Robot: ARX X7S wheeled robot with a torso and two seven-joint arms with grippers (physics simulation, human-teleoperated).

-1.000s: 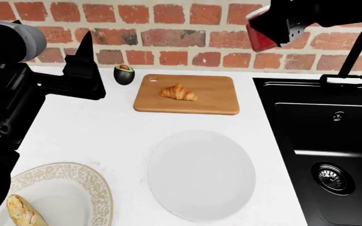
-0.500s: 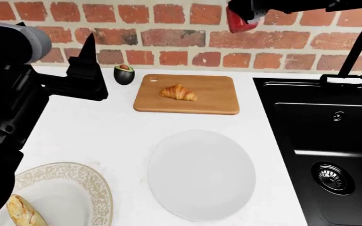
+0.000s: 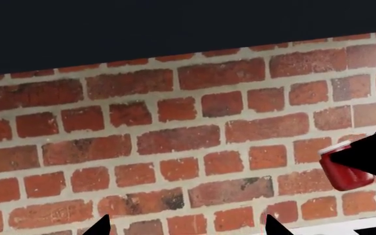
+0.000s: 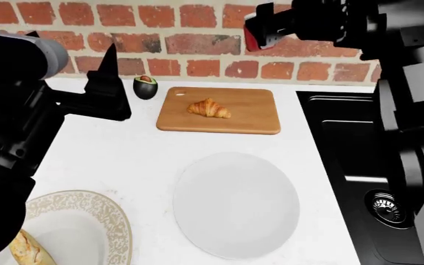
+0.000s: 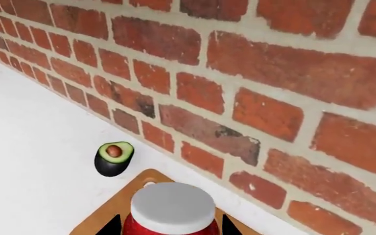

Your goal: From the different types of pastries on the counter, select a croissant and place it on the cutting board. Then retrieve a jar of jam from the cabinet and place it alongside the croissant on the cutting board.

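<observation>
White counter (image 4: 123, 160) spreads below me, the rectangular light-brown wooden cutting board (image 4: 249, 113) at 12 o'clock. The small golden croissant (image 4: 209, 108) sits on it. My right gripper (image 4: 267, 27) clamps the red white-lidded jam jar (image 5: 170, 210) up at 1 o'clock over the board. My left gripper (image 4: 105, 83) is at 10 o'clock; can't tell its jaws.

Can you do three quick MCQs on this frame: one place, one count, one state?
1. Where does the croissant lie?
A. on the cutting board
B. on the white plate
C. in the sink

2. How many round plates stand on the counter?
A. one
B. two
C. three

3. What is the jar of jam doing?
A. standing on the board
B. lying on the counter
C. held in the air by the right gripper

Key: 1 A, the pastry rests on the wooden board. 2 B, a plain white plate and a patterned plate. 3 C, the head view shows it clamped, high against the brick wall.
</observation>
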